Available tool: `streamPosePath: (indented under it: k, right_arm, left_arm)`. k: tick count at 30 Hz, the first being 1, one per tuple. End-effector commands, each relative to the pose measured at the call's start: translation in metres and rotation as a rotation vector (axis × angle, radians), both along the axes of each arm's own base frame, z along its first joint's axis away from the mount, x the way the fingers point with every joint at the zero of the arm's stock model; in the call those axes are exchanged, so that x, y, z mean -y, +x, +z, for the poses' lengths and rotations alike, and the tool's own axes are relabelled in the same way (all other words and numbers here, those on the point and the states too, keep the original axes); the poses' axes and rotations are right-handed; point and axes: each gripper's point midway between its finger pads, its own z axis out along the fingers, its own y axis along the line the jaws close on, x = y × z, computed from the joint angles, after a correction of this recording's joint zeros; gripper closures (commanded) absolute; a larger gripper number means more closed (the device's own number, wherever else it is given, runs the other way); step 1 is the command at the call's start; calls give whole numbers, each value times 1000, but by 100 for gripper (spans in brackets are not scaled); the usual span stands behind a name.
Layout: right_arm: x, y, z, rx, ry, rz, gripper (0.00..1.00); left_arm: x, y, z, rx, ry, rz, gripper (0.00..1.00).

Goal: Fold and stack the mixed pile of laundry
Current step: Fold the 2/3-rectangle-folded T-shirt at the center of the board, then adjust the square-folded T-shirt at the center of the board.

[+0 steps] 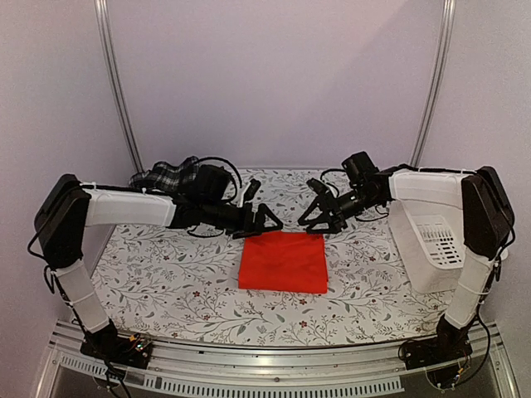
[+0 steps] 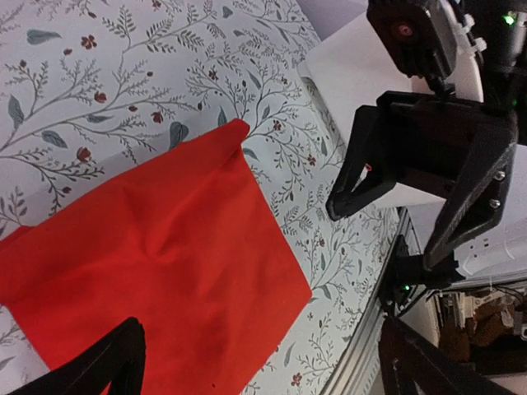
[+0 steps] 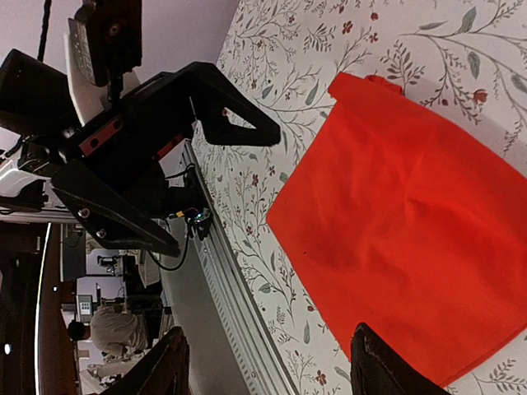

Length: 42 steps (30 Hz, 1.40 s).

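Note:
The red shirt [image 1: 283, 262] lies folded into a flat rectangle on the floral table cover [image 1: 166, 274] at the middle. It also shows in the left wrist view [image 2: 156, 263] and in the right wrist view [image 3: 412, 222]. The plaid garment [image 1: 170, 176] lies bunched at the back left, behind my left arm. My left gripper [image 1: 267, 222] is open and empty, just above the shirt's far left edge. My right gripper [image 1: 319, 217] is open and empty, just above the shirt's far right corner. Both hold nothing.
A white plastic basket [image 1: 433, 242] stands at the right side of the table under my right arm. The metal rail [image 1: 274, 365] runs along the table's near edge. Purple walls close in the back and sides.

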Motion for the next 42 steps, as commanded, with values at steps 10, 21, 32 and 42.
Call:
streamPosePath:
  k: [10,21,32,42]
  right_arm:
    - [-31,39,-87,-176,54,-11,35]
    - [-3,99,-156,-266,-28,-169,37]
    - [-4,102,-59,-100,-5,-126,37]
    - [-35,-38,-43,-238,85,100,36]
  left_arm:
    - [44,31,-68,-136,-98,-29,0]
    - [11,76,-109,-256,-196,69,0]
    - [-11,60,-30,-93,-180,26,0]
    - [40,-51,-31,-188,-178,-165,0]
